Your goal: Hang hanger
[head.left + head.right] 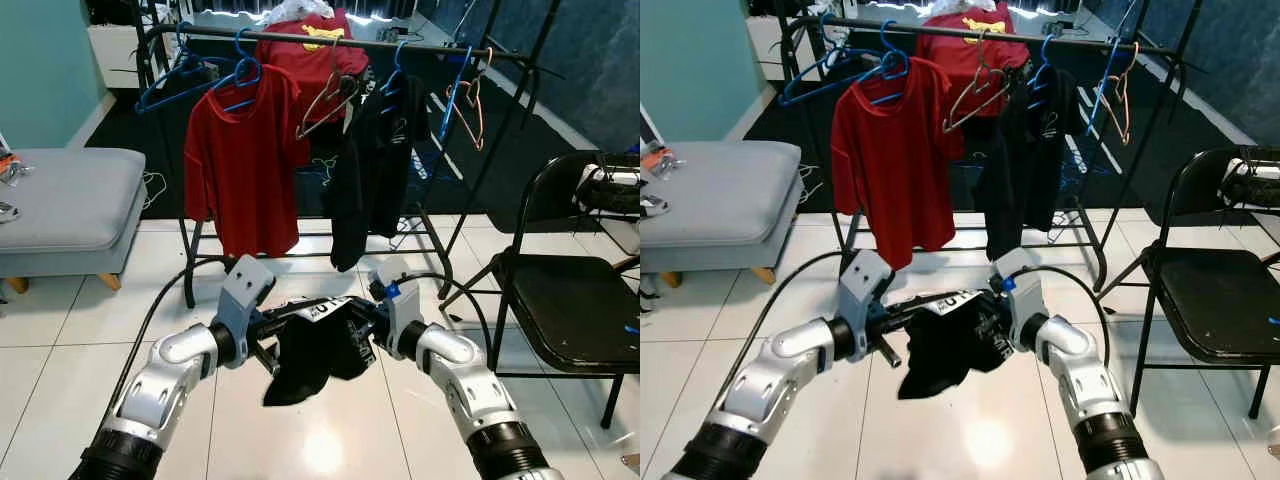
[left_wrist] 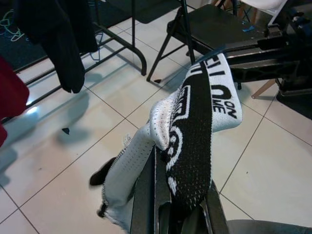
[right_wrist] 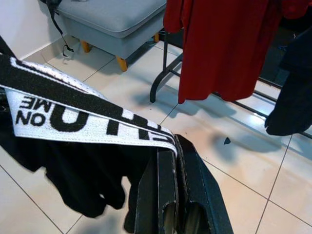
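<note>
The black garment (image 1: 318, 348) with a white printed waistband hangs in the air between the two grippers, low in front of the clothes rack (image 1: 340, 40) and above the white tiled floor (image 1: 60, 350). The left gripper (image 1: 268, 352) has its fingers (image 2: 146, 195) pressed together on one end of the waistband; in the left wrist view the band folds over them. The right gripper (image 1: 372, 335) pinches the other end, and in the right wrist view its fingers (image 3: 168, 195) are closed with the band's edge caught between them. The band stretches roughly level from one gripper to the other while the rest of the cloth droops below.

Beyond the garment, the clothes rack carries a red shirt (image 1: 240, 160) on a blue hanger (image 1: 240, 75), a dark garment (image 1: 375, 165), a bare metal hanger (image 1: 330, 95), and an orange hanger (image 1: 470, 105) toward the rack's right end. Left of the rack stands a grey padded bench (image 1: 65, 200); right of the rack stands a black folding chair (image 1: 565, 290).
</note>
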{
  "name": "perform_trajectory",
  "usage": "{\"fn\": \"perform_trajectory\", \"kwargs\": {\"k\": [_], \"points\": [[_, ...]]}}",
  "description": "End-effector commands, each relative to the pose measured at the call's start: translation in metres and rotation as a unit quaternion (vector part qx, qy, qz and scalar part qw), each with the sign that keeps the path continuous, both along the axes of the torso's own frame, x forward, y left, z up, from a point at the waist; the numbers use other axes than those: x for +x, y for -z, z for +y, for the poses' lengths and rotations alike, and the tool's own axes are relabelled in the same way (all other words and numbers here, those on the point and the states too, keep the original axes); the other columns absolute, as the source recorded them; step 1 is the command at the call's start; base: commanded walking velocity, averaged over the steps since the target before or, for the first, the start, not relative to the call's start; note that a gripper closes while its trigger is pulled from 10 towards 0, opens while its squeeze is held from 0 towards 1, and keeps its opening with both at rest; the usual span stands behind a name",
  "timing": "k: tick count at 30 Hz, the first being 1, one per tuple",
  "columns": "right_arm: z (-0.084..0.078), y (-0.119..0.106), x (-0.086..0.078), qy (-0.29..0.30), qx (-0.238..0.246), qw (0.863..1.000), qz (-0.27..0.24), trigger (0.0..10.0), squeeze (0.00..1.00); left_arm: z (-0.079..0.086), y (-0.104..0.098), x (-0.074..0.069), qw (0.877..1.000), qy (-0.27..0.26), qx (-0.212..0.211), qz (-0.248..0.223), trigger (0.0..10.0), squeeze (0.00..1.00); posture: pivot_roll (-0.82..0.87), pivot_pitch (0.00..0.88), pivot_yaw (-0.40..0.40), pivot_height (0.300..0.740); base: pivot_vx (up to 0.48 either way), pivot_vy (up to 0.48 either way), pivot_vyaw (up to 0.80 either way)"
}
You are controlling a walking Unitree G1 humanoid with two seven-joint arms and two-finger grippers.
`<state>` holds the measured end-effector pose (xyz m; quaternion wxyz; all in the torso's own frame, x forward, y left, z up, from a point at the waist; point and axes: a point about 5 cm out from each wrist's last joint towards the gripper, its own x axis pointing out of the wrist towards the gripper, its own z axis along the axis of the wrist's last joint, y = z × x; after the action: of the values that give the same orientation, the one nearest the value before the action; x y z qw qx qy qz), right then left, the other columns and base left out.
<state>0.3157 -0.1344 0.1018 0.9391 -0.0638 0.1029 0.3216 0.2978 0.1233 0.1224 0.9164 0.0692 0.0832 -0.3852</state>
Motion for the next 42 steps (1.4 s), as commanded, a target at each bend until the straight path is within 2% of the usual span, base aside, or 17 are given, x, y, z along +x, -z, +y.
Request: {"fn": "perform_trajectory", "kwargs": {"k": [1,2,3,4,10,11,12,13,20,21,23,28,29,32,36,40,42], "points": [[-0.006,0.003,-0.002,0.014,-0.011,1.0,0.004,5.3,0.0,0.0,0.003,-0.003,1.0,0.001,0.005,0.007,0.0,0.0,-0.14,0.119,-0.076,0.74,0.0,0.0,0.0],[-0.005,0.003,-0.004,0.011,-0.007,1.0,0.009,9.8,0.1,-0.003,0.003,-0.004,1.0,0.006,0.002,0.01,0.0,0.0,-0.14,0.114,-0.075,0.74,0.0,0.0,0.0],[-0.005,0.003,-0.004,0.011,-0.007,1.0,0.009,9.8,0.1,-0.003,0.003,-0.004,1.0,0.006,0.002,0.01,0.0,0.0,-0.14,0.114,-0.075,0.74,0.0,0.0,0.0],[-0.005,0.003,-0.006,0.01,-0.002,1.0,0.013,10.0,1.0,-0.005,0.002,-0.004,1.0,0.011,0.0,0.013,0.0,0.0,-0.14,0.111,-0.075,0.74,0.0,0.0,0.0],[-0.007,0.005,-0.011,0.007,0.002,1.0,0.027,10.0,1.0,-0.006,0.003,-0.005,1.0,0.011,-0.004,0.029,0.0,0.0,-0.14,0.104,-0.074,0.74,0.0,0.0,0.0],[-0.008,0.008,-0.015,-0.001,-0.004,0.999,0.039,10.0,0.6,-0.006,0.004,-0.004,0.999,0.005,-0.002,0.039,0.0,0.0,-0.14,0.104,-0.074,0.74,0.0,0.0,0.0],[-0.008,0.008,-0.015,-0.001,-0.004,0.999,0.039,10.0,0.6,-0.006,0.004,-0.004,0.999,0.005,-0.002,0.039,0.0,0.0,-0.14,0.104,-0.074,0.74,0.0,0.0,0.0],[-0.009,0.011,-0.017,-0.006,-0.008,0.999,0.048,10.0,0.0,-0.005,0.005,-0.004,0.999,0.0,-0.001,0.046,0.0,0.0,-0.14,0.101,-0.075,0.74,0.0,0.0,0.0],[-0.041,0.045,-0.039,0.027,-0.083,0.981,0.173,10.0,0.0,0.0,0.021,-0.001,0.994,-0.048,0.008,0.096,0.0,0.0,-0.15,0.092,-0.077,0.74,0.0,0.0,0.0],[-0.056,0.059,-0.056,0.046,-0.103,0.966,0.235,10.0,0.0,0.002,0.028,-0.002,0.99,-0.069,0.007,0.121,0.0,0.0,-0.14,0.09,-0.067,0.74,0.0,0.0,0.0],[-0.064,0.064,-0.064,0.057,-0.111,0.958,0.259,10.0,0.0,0.003,0.032,-0.003,0.988,-0.077,0.006,0.134,0.0,0.0,-0.14,0.09,-0.067,0.74,0.0,0.0,0.0],[-0.08,0.066,-0.06,0.132,-0.125,0.959,0.216,10.0,0.0,0.002,0.042,-0.005,0.981,-0.102,-0.005,0.162,0.0,0.0,-0.15,0.084,-0.059,0.74,0.0,0.0,0.0],[-0.08,0.058,-0.053,0.165,-0.112,0.966,0.165,10.0,0.0,0.001,0.043,-0.004,0.98,-0.125,-0.015,0.155,9.2,0.0,-0.15,0.077,-0.055,0.74,0.0,0.0,0.0],[-0.078,0.052,-0.047,0.189,-0.094,0.97,0.122,10.0,0.0,0.001,0.043,-0.002,0.975,-0.155,-0.036,0.153,10.0,0.0,-0.15,0.073,-0.058,0.74,0.0,0.0,0.0],[-0.062,0.03,-0.031,0.293,0.028,0.956,0.019,10.0,0.0,0.002,0.053,-0.002,0.953,-0.24,-0.043,0.181,10.0,0.0,-0.12,0.064,-0.063,0.74,0.0,0.0,0.0],[-0.059,0.028,-0.025,0.312,0.036,0.949,0.016,10.0,0.0,0.004,0.056,-0.005,0.944,-0.263,-0.058,0.192,10.0,0.0,-0.12,0.066,-0.057,0.74,0.0,0.0,0.0],[-0.056,0.023,-0.02,0.316,0.046,0.947,0.012,10.0,0.0,0.008,0.056,-0.007,0.925,-0.298,-0.092,0.218,10.0,0.0,-0.12,0.067,-0.05,0.74,0.0,0.0,0.0]]}}
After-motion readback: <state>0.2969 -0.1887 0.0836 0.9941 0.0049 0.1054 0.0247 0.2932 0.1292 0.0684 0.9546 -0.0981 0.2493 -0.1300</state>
